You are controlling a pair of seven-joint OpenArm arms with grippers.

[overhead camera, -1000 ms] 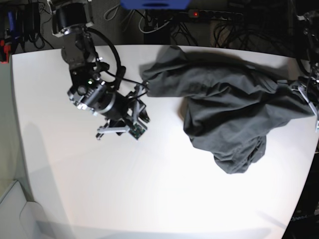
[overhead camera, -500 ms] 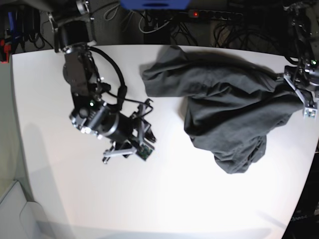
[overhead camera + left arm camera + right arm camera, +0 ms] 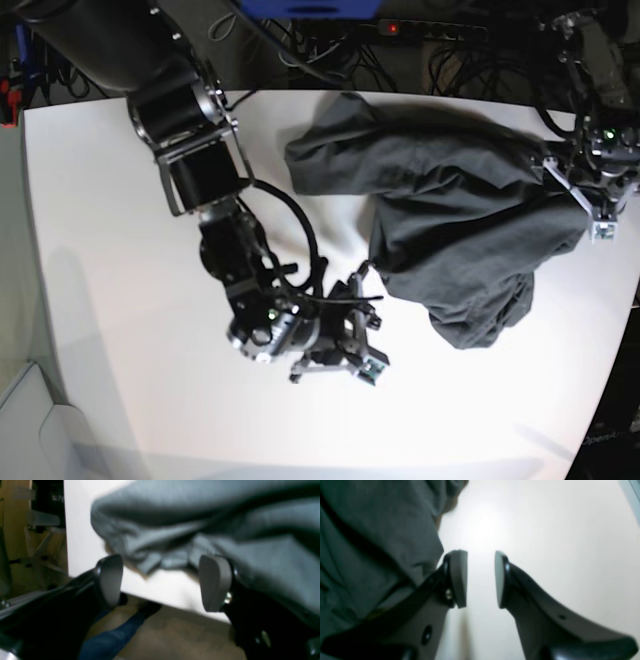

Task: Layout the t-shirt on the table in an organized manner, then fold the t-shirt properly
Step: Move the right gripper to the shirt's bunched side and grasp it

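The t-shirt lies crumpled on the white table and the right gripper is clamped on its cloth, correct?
Not clamped: in the right wrist view the right gripper has open jaws with only bare table between them. The t-shirt does lie crumpled.

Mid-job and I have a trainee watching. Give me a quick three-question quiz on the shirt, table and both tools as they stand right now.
1. True or false: the t-shirt lies flat and spread out on the table.
2. Which tool sits at the shirt's edge by the table's rim: left tool or right tool?
3. What lies between the right tool's pads?

Key: 1. False, it is bunched. 2. Left tool. 3. Nothing; only bare table shows.
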